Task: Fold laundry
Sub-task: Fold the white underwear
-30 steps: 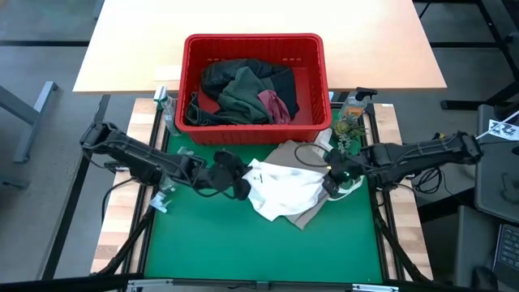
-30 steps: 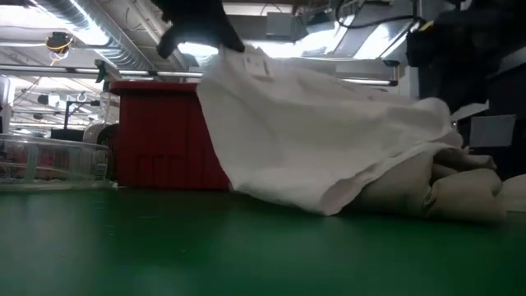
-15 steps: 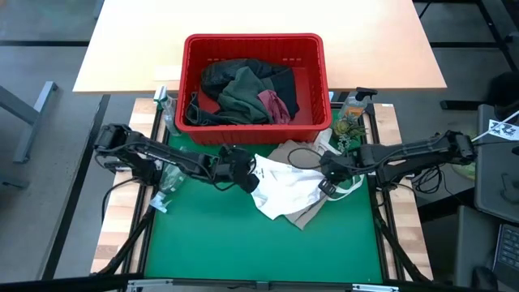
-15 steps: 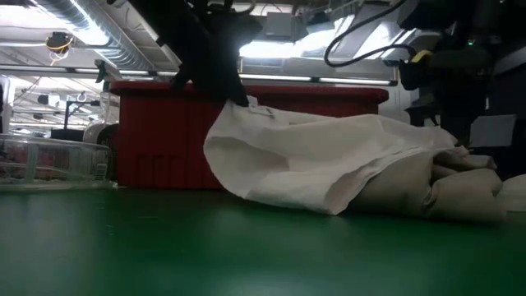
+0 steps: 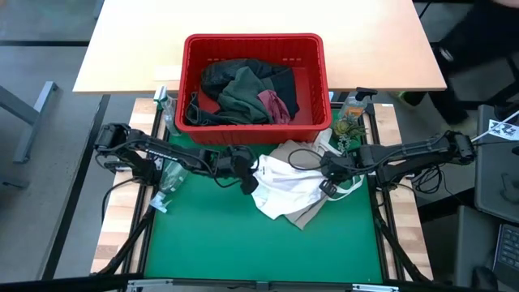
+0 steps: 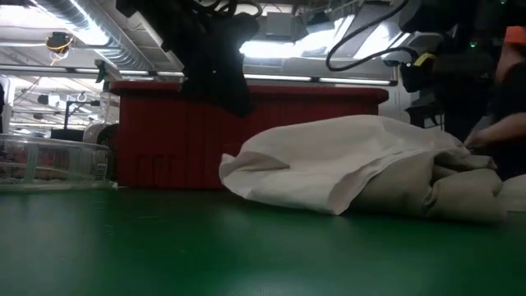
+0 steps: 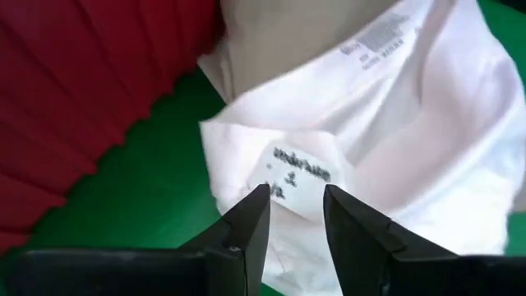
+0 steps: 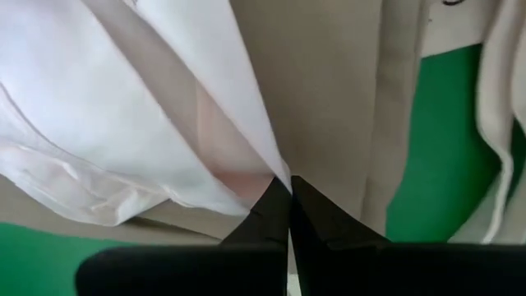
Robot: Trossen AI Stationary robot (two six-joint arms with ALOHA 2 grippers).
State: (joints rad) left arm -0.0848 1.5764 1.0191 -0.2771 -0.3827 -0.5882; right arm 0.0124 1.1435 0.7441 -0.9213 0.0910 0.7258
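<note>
Two grippers — left (image 7: 294,215) jaws parted, right (image 8: 289,197) clamped on white garment (image 5: 288,191).

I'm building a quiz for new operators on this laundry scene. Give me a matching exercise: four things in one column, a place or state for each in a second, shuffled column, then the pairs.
Things:
1. left hand
2. right hand
3. olive-green shirt
4. white garment

Places or states:
A. inside the red basket
B. open, just above a printed label
C. heaped on the green mat
D. shut on the white garment

Pairs: 1-B, 2-D, 3-A, 4-C
</note>
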